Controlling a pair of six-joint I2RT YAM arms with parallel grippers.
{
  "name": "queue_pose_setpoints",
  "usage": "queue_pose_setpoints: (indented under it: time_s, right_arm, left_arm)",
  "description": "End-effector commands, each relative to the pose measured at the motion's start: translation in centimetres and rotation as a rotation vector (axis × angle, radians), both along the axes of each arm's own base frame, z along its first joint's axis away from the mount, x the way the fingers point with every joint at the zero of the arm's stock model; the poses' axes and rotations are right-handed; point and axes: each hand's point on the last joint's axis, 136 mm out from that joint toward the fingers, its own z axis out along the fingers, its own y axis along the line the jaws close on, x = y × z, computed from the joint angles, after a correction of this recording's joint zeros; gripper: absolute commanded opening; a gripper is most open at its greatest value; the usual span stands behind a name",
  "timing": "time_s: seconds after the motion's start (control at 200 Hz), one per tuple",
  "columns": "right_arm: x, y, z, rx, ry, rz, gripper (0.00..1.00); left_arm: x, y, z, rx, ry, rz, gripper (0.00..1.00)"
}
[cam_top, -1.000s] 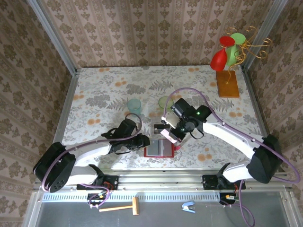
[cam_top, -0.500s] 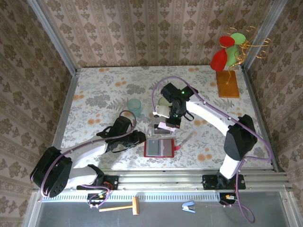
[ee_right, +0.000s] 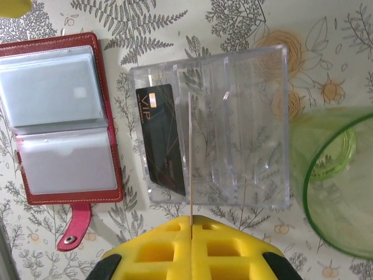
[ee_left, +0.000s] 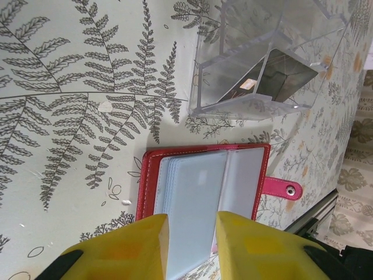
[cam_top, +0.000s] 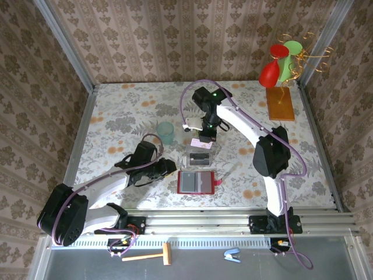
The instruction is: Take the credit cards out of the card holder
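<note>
The card holder (cam_top: 196, 182) lies open on the table, dark red with grey see-through pockets (ee_left: 201, 192) and a pink tab (ee_right: 74, 228). Behind it stands a clear plastic box (cam_top: 200, 158) with a black card (ee_right: 163, 137) in one slot. My right gripper (cam_top: 204, 137) hovers above the box, shut on a thin pinkish credit card (cam_top: 200, 142), which is edge-on (ee_right: 190, 151) in the right wrist view. My left gripper (cam_top: 166, 168) sits just left of the holder, low over the table. Its yellow fingers (ee_left: 137, 248) are slightly apart, with nothing between them.
A teal cup (cam_top: 165, 132) stands left of the box and a green cup (ee_right: 341, 192) right beside the box's far side. A wooden stand (cam_top: 280, 102) with red and green cups on wire arms is at the back right. Metal rails edge the table.
The right gripper has carried the card from near the holder further back over the clear box. The left gripper has drawn a little to the left, off the holder's edge.
</note>
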Motion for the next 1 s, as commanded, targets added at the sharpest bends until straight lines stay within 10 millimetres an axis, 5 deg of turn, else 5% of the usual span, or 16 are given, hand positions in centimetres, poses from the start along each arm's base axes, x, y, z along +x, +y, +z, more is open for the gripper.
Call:
queue_pose_setpoints:
  time_s: [0.0,0.995]
  right_arm:
    - [-0.8,0.1,0.0,-0.002,0.081,0.044,0.00]
    - [-1.0,0.5,-4.5,-0.069,0.255,0.086,0.00]
  left_arm:
    - [-0.3,0.2,0.0,-0.009,-0.004,-0.023,0.29]
    - [0.1,1.7,-0.8,-0.010,0.018,0.011,0.29]
